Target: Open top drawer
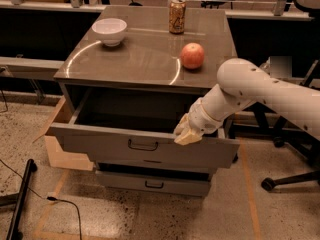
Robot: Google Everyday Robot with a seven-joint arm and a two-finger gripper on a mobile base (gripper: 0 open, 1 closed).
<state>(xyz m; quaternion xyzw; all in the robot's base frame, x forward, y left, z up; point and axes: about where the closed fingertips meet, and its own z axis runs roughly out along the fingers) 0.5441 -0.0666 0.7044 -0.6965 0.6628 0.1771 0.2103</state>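
Top drawer (100, 144) stands open, claw (188, 134) at its front rim.
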